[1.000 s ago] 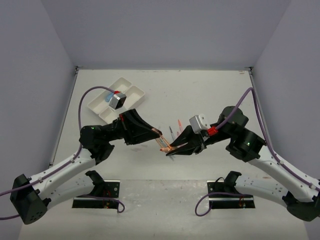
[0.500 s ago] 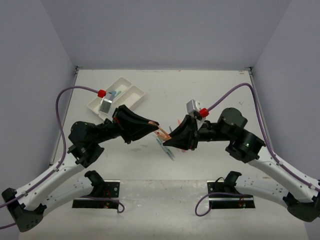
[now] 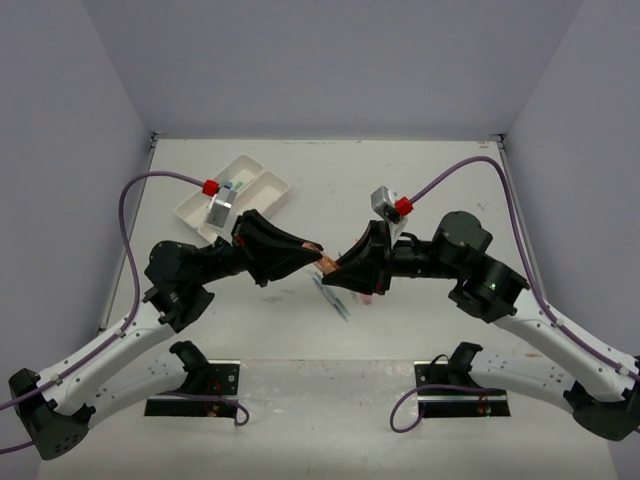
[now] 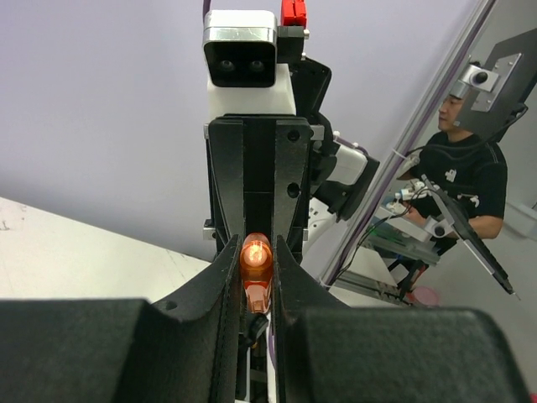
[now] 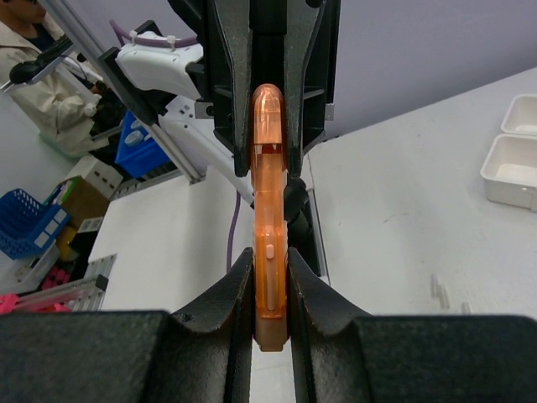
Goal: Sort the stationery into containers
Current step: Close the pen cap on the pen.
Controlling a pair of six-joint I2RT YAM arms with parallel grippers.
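Observation:
An orange marker (image 3: 328, 265) hangs in the air above the table's middle, held at both ends. My left gripper (image 3: 319, 262) is shut on one end, which shows between its fingers in the left wrist view (image 4: 255, 262). My right gripper (image 3: 341, 270) is shut on the other end; the marker's body (image 5: 268, 235) runs from its fingers into the left gripper's fingers (image 5: 232, 92). The two white trays (image 3: 258, 196) stand side by side at the back left, with small blue-green items inside. Thin blue-grey pens (image 3: 330, 297) lie on the table under the grippers.
A pink item (image 3: 367, 297) lies on the table partly under the right gripper. The trays' corner shows at the right edge of the right wrist view (image 5: 513, 159). Both arm bases sit at the table's near edge.
Both grippers have turned to face each other in one line, with the orange marker still held off the table between them. The right wrist has moved a little toward the back of the table.

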